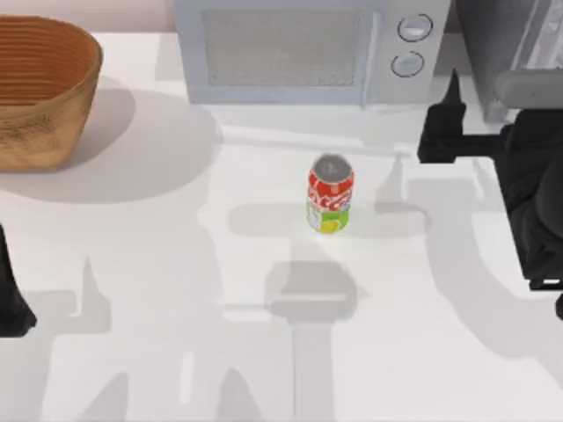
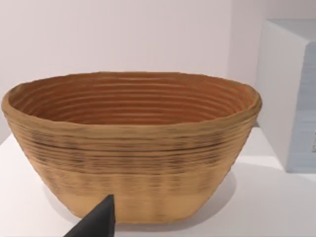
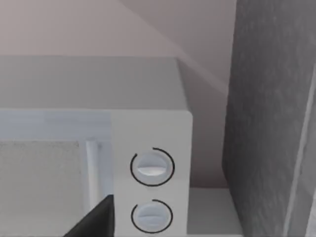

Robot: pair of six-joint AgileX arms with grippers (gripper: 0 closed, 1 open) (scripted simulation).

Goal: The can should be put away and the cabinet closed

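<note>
From the top view, my left gripper (image 1: 13,308) sat at the table's left edge, near the front, and I could not tell how its fingers stood; its wrist camera faced the wicker basket (image 2: 133,148) at the back-left corner, so I judged that arm parked and out of the way. The can (image 1: 330,194) stood upright near the middle of the white table (image 1: 158,264), in front of the microwave (image 1: 299,48) and apart from it, touching nothing, which left it free to be taken from either side. Further right, my right gripper (image 1: 444,132) hovered near the microwave's dial end; whether it was spread or closed I could not tell. Its wrist camera looked at the two dials (image 3: 152,168) and a grey cabinet wall (image 3: 271,118) beside them. The can lay to that gripper's left and nearer the front, well apart, not yet held. I judged the cabinet (image 1: 519,44) at the back-right corner to be the can's destination.
</note>
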